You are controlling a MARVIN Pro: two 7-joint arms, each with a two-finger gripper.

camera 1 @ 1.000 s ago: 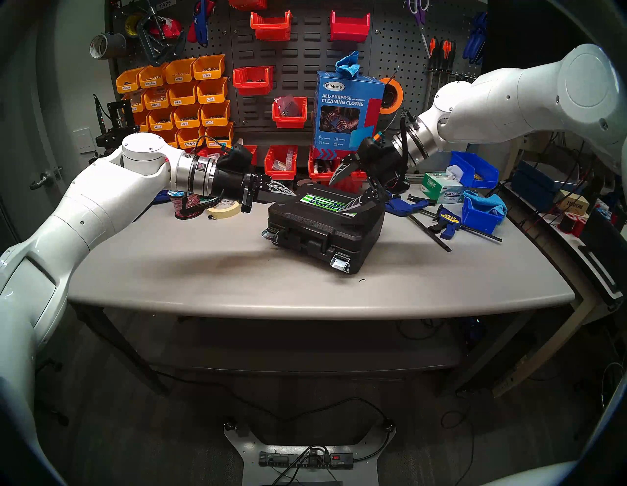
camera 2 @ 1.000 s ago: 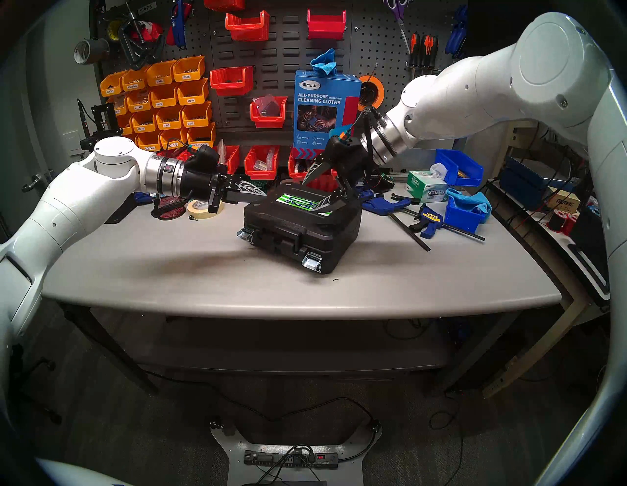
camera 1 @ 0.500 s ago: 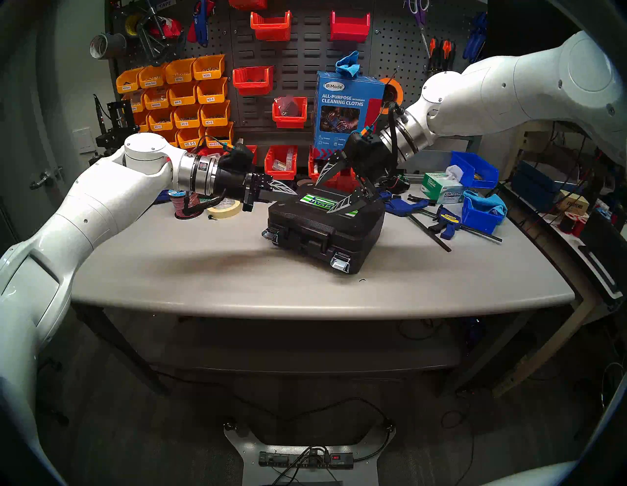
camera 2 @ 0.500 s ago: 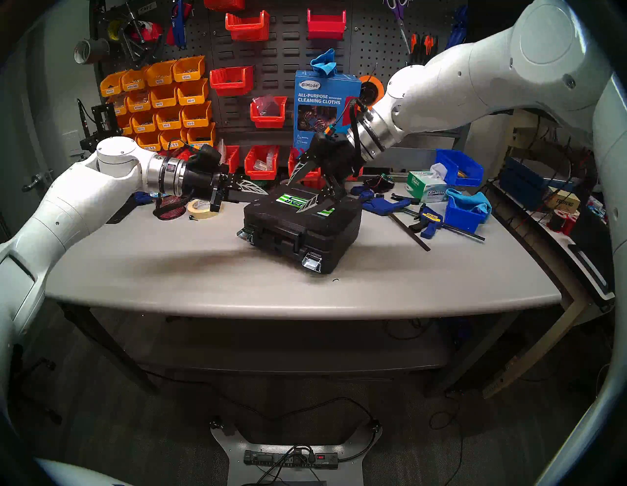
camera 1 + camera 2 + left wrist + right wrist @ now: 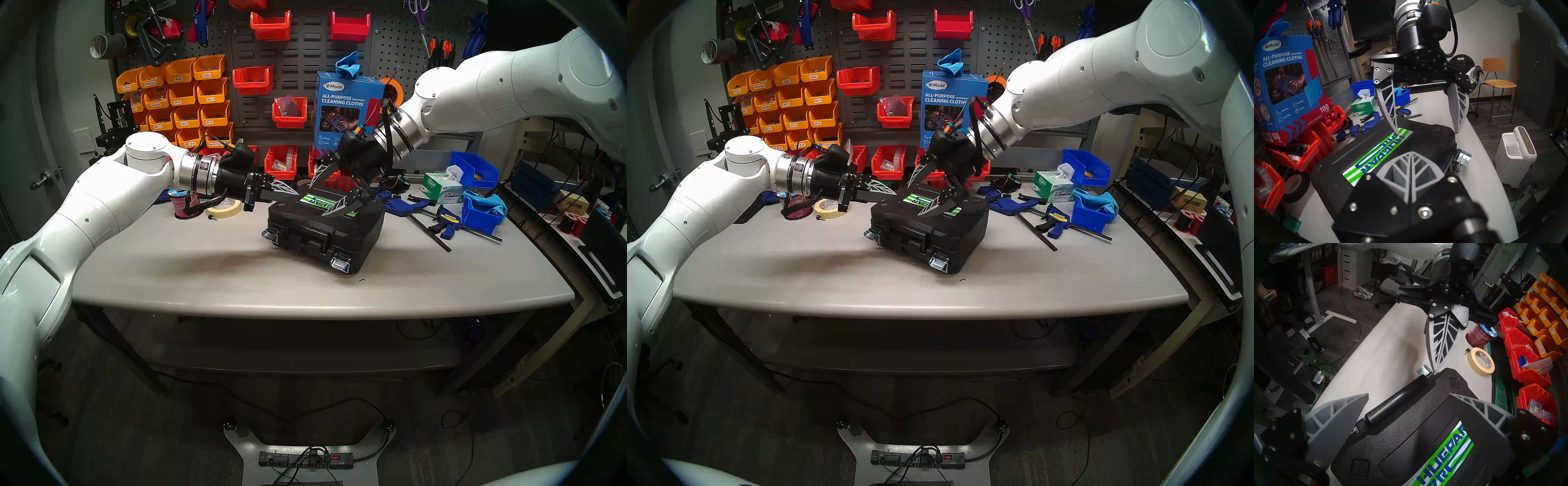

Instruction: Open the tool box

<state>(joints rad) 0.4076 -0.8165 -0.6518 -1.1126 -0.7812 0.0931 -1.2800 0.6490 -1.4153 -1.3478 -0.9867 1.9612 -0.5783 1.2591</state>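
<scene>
Right tool [image 5: 327,195]: fingers spread wide, empty, poised over the lid of the tool box [image 5: 325,229], one fingertip low above the striped label [image 5: 327,202]; contact cannot be told.
Left tool [image 5: 283,191]: fingers pressed together, nothing between them, tip at the box's left rear corner; touching or just clear cannot be told.
Tool box: black moulded hard case, lying flat and skewed near the middle of the bench [image 5: 203,271], lid down.
Handling, judged: rigid shell, textured but likely to slide on the smooth bench; weight unknown, probably moderate.
Hold points: two silver latches [image 5: 340,263] on the front face, either side of the handle [image 5: 1398,398]; both look to hang released. Lift at the front lid edge, brace the base.
</scene>
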